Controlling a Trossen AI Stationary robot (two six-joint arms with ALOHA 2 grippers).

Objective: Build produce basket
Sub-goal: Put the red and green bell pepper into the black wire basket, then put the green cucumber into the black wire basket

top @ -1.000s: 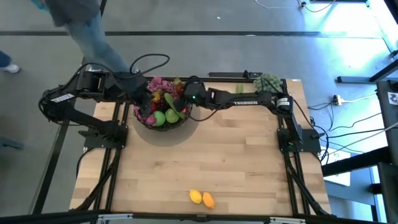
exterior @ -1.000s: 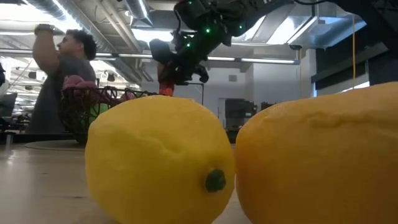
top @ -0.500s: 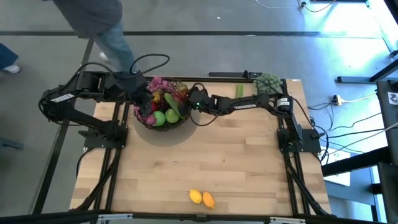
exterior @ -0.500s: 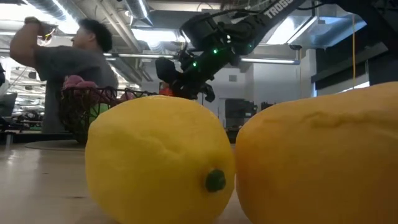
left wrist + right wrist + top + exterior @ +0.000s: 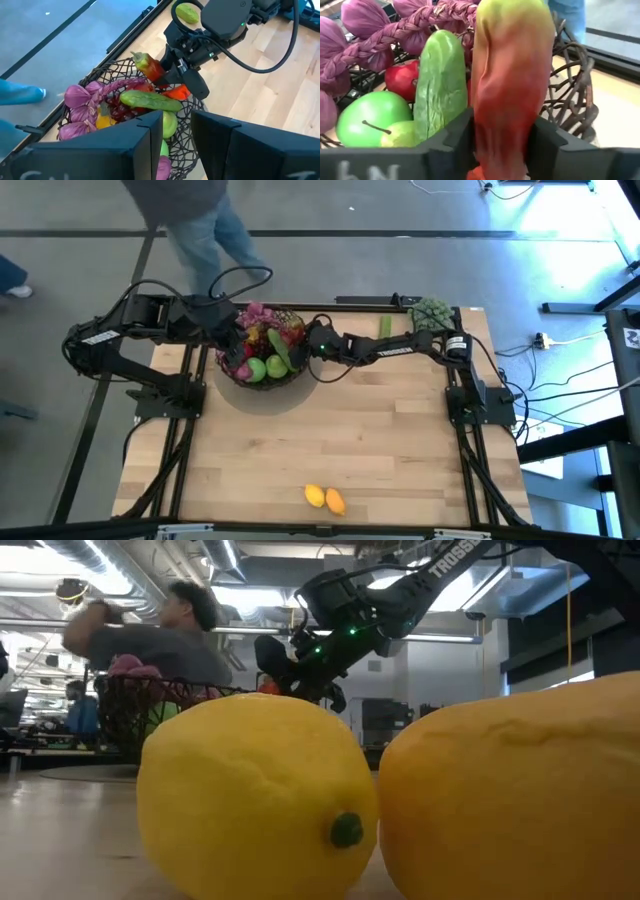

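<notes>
holding at the left rim of the basket [image 5: 262,376], the left end effector [image 5: 232,340] waits with its fingers [image 5: 125,145] set a little apart and nothing between them, as the left wrist view shows. the wire basket sits at the far left part of the bench [image 5: 330,430] and already holds purple grapes [image 5: 85,100], a cucumber [image 5: 150,100], a green apple [image 5: 367,112] and a red fruit [image 5: 400,77]. the step in hand looks like the placing of one more piece: the right end effector [image 5: 306,340] hangs over the basket's right rim, clamped on a red pepper [image 5: 512,85] that shades to green at one end, the pepper standing between the pads in the right wrist view. whether that clamp is starting to slacken cannot be read from the pictures. the next move seems to call for lowering the pepper clear of the rim and letting it go onto the pile without knocking the cucumber out. two lemons [image 5: 324,498] lie side by side at the near edge of the bench, and something green [image 5: 384,326] lies beside a pale-green bushy clump [image 5: 432,311] at the far right, so produce is not yet all in. the lemons fill the low view and hide most of the bench; a person [image 5: 150,640] passing behind is blurred.
</notes>
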